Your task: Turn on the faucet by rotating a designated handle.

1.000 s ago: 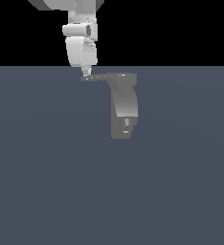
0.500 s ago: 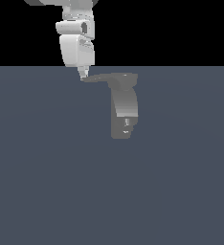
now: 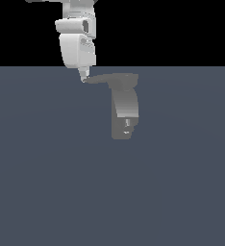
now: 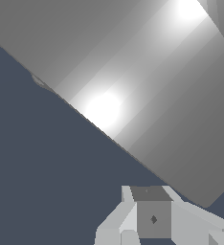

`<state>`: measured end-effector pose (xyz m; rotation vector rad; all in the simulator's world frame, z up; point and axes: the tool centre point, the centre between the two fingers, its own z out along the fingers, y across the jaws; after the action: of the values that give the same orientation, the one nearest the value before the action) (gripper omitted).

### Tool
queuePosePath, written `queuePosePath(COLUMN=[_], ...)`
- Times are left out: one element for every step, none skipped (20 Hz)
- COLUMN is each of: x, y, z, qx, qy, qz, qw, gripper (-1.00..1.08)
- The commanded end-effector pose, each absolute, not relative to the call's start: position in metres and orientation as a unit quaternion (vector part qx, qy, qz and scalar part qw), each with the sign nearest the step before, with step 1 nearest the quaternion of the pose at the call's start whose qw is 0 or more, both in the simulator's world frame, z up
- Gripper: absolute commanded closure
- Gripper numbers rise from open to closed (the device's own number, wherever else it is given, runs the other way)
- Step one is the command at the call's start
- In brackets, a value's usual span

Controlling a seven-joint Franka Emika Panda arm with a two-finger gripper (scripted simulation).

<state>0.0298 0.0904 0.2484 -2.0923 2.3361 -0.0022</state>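
The grey faucet (image 3: 124, 111) stands in the middle of the exterior view, its curved body bending down to a small lighter nub (image 3: 127, 124). Its thin flat handle (image 3: 107, 78) sticks out from the top toward the exterior view's left. My gripper (image 3: 83, 77) comes down from above and its narrow tip touches the handle's free end. The fingers look pressed together with nothing held between them. In the wrist view the handle (image 4: 147, 91) fills most of the picture as a broad, brightly lit grey slab. The fingertips (image 4: 152, 217) lie just beside its edge.
A flat dark blue-grey floor (image 3: 47, 182) spreads around the faucet, with a black background above it. The white arm (image 3: 77, 45) rises out of the frame over the handle's free end.
The arm's wrist has shifted slightly toward the exterior view's left and tilted. The gripper tip stays at the handle's end, and the handle has barely moved.
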Motion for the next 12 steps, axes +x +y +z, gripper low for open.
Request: queuePosePath(x=[0.023, 0.02, 0.017, 0.015, 0.012, 0.009, 0.007, 0.004, 0.001, -0.001, -0.004, -0.007], y=[0.081, 0.079, 0.077, 0.076, 0.074, 0.072, 0.071, 0.069, 0.067, 0.065, 0.063, 0.062], z=[0.248, 0.248, 0.248, 0.248, 0.248, 0.248, 0.248, 0.248, 0.248, 0.248, 0.248, 0.248], qx=[-0.664, -0.664, -0.664, -0.664, -0.664, -0.664, -0.665, -0.665, -0.665, -0.665, -0.665, -0.665], qy=[0.747, 0.747, 0.747, 0.747, 0.747, 0.747, 0.747, 0.747, 0.747, 0.747, 0.747, 0.747], qz=[-0.001, -0.001, -0.001, -0.001, -0.001, -0.001, -0.001, -0.001, -0.001, -0.001, -0.001, -0.001], qw=[0.001, 0.001, 0.001, 0.001, 0.001, 0.001, 0.001, 0.001, 0.001, 0.001, 0.001, 0.001], gripper=[1.08, 1.08, 1.08, 1.08, 1.08, 1.08, 1.08, 1.08, 1.08, 1.08, 1.08, 1.08])
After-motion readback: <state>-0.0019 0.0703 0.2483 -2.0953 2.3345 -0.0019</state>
